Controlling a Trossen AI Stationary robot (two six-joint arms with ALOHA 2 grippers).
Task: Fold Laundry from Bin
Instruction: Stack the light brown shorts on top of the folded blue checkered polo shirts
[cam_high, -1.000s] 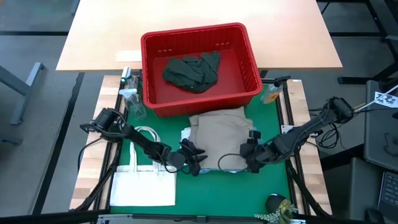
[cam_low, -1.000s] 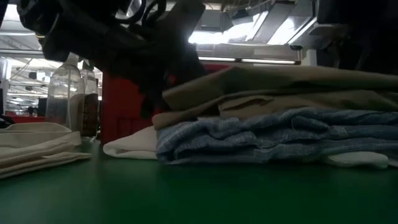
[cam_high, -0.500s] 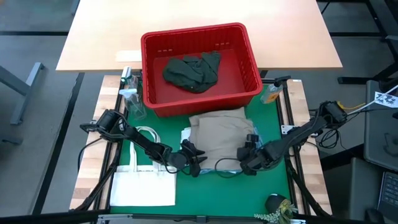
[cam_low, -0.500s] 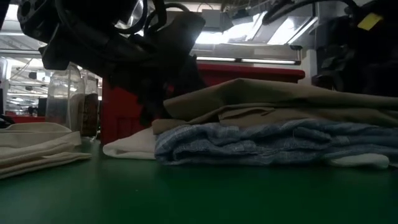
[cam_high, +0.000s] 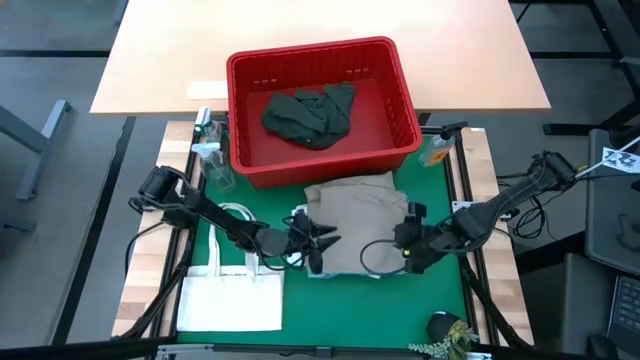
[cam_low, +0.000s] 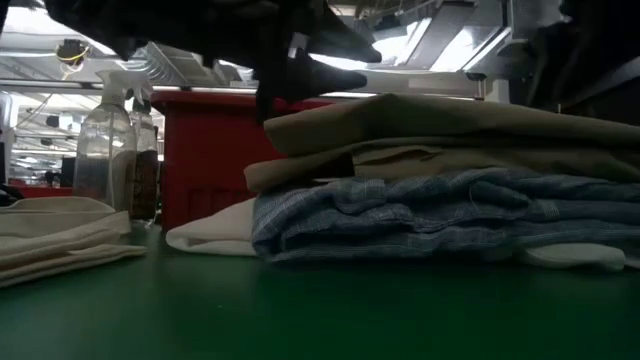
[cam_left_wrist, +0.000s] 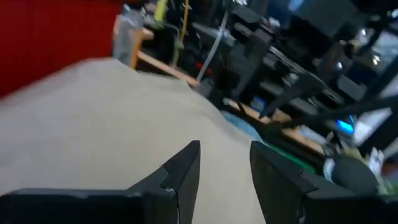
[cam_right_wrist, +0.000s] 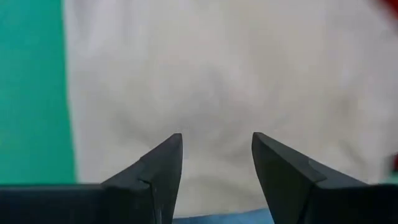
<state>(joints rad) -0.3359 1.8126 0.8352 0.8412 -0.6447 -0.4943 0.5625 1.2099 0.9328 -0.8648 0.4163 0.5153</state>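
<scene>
The folded beige garment (cam_high: 352, 220) hides most of the striped one (cam_low: 440, 215) beneath; lower layers barely show.

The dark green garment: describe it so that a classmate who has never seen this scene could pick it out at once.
Find the red bin at the far edge of the green mat. The dark green garment lies crumpled inside it, alone. Unlike the folded beige garment stacked on the mat in front, it is unfolded.
</scene>
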